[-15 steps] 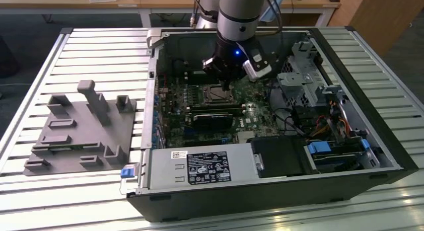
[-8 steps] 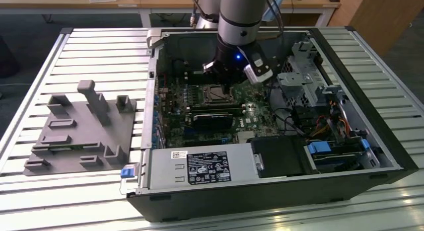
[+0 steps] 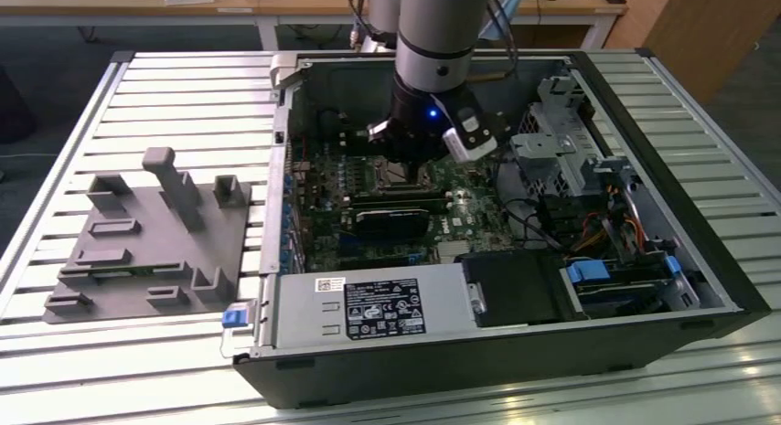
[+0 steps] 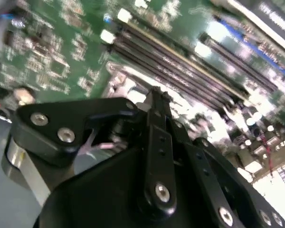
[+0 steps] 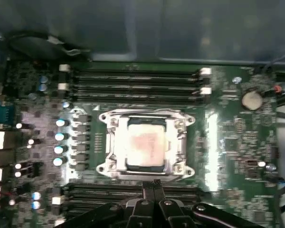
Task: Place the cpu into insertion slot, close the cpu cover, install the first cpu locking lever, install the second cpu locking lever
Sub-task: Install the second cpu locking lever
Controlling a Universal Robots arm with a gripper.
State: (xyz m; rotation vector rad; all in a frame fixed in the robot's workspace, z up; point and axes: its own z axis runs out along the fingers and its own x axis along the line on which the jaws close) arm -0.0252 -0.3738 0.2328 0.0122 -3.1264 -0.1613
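cpu (image 5: 145, 145) dull silver, seated under cpu cover (image 5: 183, 142); jaws (image 5: 155, 184) closed, empty

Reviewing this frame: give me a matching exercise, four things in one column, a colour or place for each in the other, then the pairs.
Things:
1. cpu
2. cpu cover
3. gripper
4. jig

Descriptions:
A. grey, on the slatted table outside the case
B. silvery frame lying flat around the chip
C. black, just beside the socket over the board
D. dull metal square seated in the socket

Pairs: 1-D, 2-B, 3-C, 4-A
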